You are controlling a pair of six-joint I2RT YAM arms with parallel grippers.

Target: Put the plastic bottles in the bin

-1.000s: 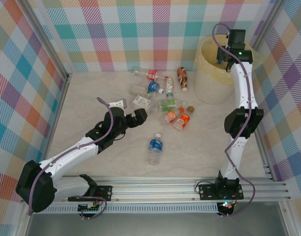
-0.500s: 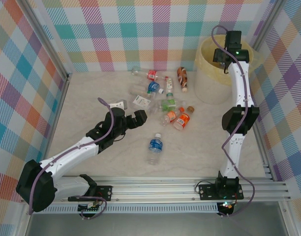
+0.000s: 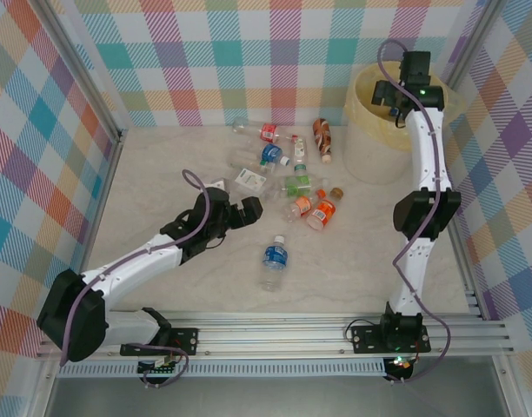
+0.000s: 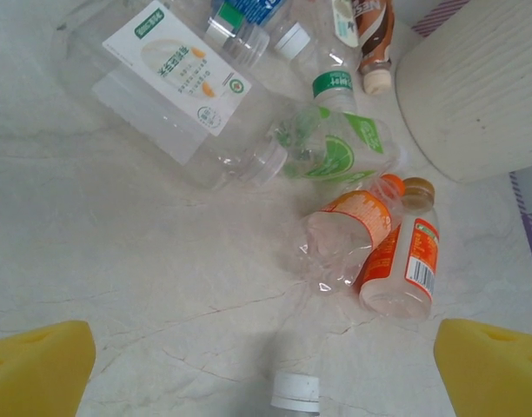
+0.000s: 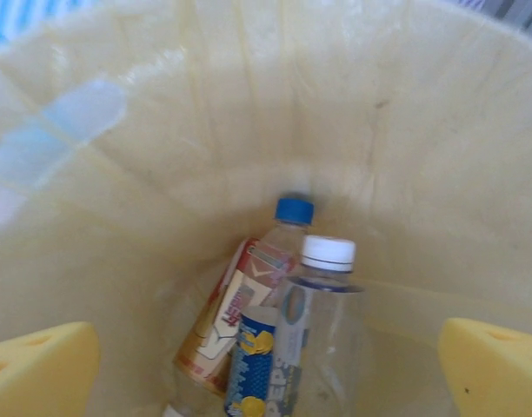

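Several plastic bottles lie scattered on the table: one with a white label [image 3: 249, 179], a green one [image 3: 299, 184], two orange ones [image 3: 321, 213], a brown one [image 3: 322, 137] and a blue-labelled one [image 3: 274, 261] nearer the front. My left gripper [image 3: 234, 200] hovers open just left of them. In the left wrist view its yellow pads [image 4: 40, 365] stand wide apart, with a white cap [image 4: 295, 391] between them below. My right gripper [image 3: 389, 97] hangs open over the bin [image 3: 370, 148]. A white-capped bottle [image 5: 322, 321] and a blue-capped one [image 5: 249, 295] lie inside.
The bin's yellowish liner [image 5: 249, 113] surrounds the right gripper's view. Checked walls close the table at the back and both sides. A metal rail [image 3: 275, 334] runs along the near edge. Bare marble-look table [image 3: 162, 174] lies left of the bottles.
The right gripper's jaws have opened wide over the bin and its wrist has shifted slightly. The left arm has come down a little.
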